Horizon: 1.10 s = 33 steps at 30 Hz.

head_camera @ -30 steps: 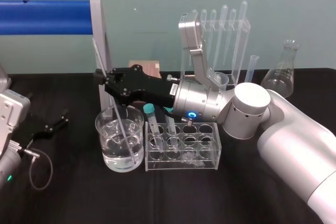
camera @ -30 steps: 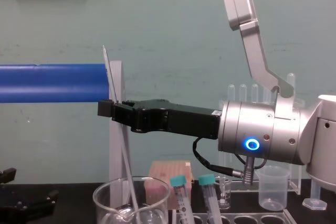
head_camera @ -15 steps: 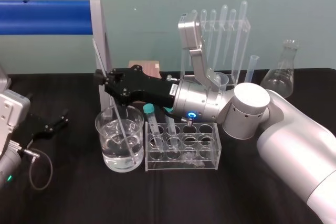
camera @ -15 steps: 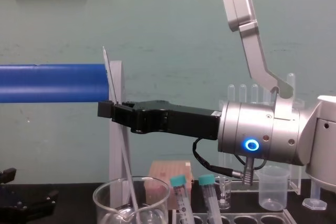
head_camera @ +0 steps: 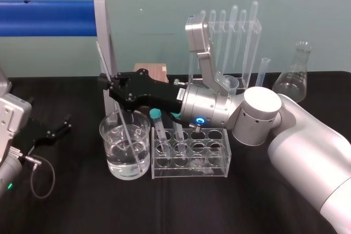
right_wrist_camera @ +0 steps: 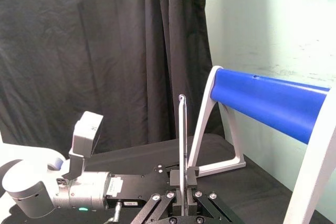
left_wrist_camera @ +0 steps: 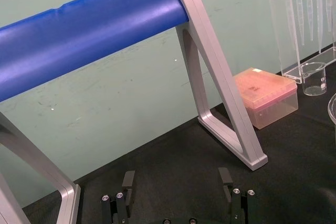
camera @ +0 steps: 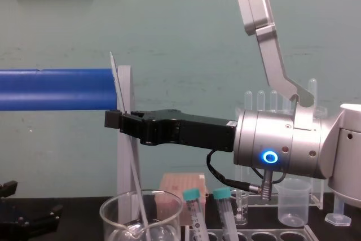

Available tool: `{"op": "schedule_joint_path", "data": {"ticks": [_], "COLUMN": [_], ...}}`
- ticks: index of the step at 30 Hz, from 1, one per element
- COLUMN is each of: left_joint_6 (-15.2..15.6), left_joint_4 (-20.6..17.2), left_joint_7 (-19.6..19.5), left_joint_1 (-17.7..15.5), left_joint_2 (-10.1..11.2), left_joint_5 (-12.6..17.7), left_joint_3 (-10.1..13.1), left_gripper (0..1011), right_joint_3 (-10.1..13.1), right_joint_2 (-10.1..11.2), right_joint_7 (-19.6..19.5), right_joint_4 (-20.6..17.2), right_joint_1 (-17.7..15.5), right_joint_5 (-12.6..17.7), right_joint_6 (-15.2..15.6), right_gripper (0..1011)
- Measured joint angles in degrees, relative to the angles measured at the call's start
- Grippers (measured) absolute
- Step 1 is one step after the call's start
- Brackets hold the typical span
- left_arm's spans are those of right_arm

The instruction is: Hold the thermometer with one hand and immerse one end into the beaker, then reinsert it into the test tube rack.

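My right gripper [head_camera: 107, 83] reaches leftward above the beaker [head_camera: 109, 147] and is shut on the thermometer [head_camera: 127, 129], a thin clear rod. The rod slants down through the fingers, and its lower end sits in the beaker's water near the bottom. In the chest view the thermometer [camera: 120, 90] sticks up past the right gripper [camera: 115, 118] and runs down into the beaker [camera: 110, 214]. The right wrist view shows the thermometer [right_wrist_camera: 182, 135] upright between the shut fingers. The test tube rack [head_camera: 190, 171] stands just right of the beaker with two teal-capped tubes [head_camera: 156, 114]. My left gripper [left_wrist_camera: 176, 178] is held open above the table at far left.
A blue bar on a grey frame [head_camera: 49, 17] stands behind the beaker, close to the thermometer's top. A clear pipette stand [head_camera: 230, 42], a conical flask [head_camera: 293, 75] and a small plastic beaker [camera: 293, 202] stand at the back right. A pinkish box [head_camera: 151, 69] sits behind the right gripper.
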Motion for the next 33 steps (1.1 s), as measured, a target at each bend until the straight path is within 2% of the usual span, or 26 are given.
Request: {"op": "schedule_joint_path", "data": {"ticks": [13, 18, 22, 23, 26, 28, 29, 30, 33], "left_joint_6": [0.0, 0.0, 0.0, 0.0, 0.0, 0.0, 0.0, 0.0, 0.0], "left_joint_4": [0.0, 0.0, 0.0, 0.0, 0.0, 0.0, 0.0, 0.0, 0.0], "left_joint_7": [0.0, 0.0, 0.0, 0.0, 0.0, 0.0, 0.0, 0.0, 0.0], "left_joint_1": [0.0, 0.0, 0.0, 0.0, 0.0, 0.0, 0.0, 0.0, 0.0], "left_joint_2": [0.0, 0.0, 0.0, 0.0, 0.0, 0.0, 0.0, 0.0, 0.0], "left_joint_5": [0.0, 0.0, 0.0, 0.0, 0.0, 0.0, 0.0, 0.0, 0.0], "left_joint_3": [0.0, 0.0, 0.0, 0.0, 0.0, 0.0, 0.0, 0.0, 0.0], "left_gripper": [1008, 1008, 1008, 1008, 1008, 1008, 1008, 1008, 1008], "right_joint_3": [-0.1, 0.7, 3.4, 4.5, 6.1, 8.2, 8.2, 9.3, 11.2], "right_joint_2": [0.1, 0.3, 1.1, 1.6, 2.5, 4.1, 4.1, 5.2, 7.9], "right_joint_7": [0.0, 0.0, 0.0, -0.1, -0.3, -1.0, -1.0, -1.7, -3.2], "right_joint_4": [-0.1, -1.9, -7.3, -9.7, -13.3, -17.4, -17.4, -19.7, -23.4], "right_joint_1": [-0.1, -0.1, 0.5, 0.8, 1.1, 1.1, 1.1, 0.9, -0.1], "right_joint_5": [-0.1, 0.9, 4.2, 5.6, 7.5, 9.4, 9.4, 10.3, 11.3], "right_joint_6": [0.0, 0.6, 1.3, 1.4, 1.7, 2.0, 2.0, 2.1, 2.3], "right_gripper": [52, 52, 52, 52, 52, 52, 52, 52, 52]}}
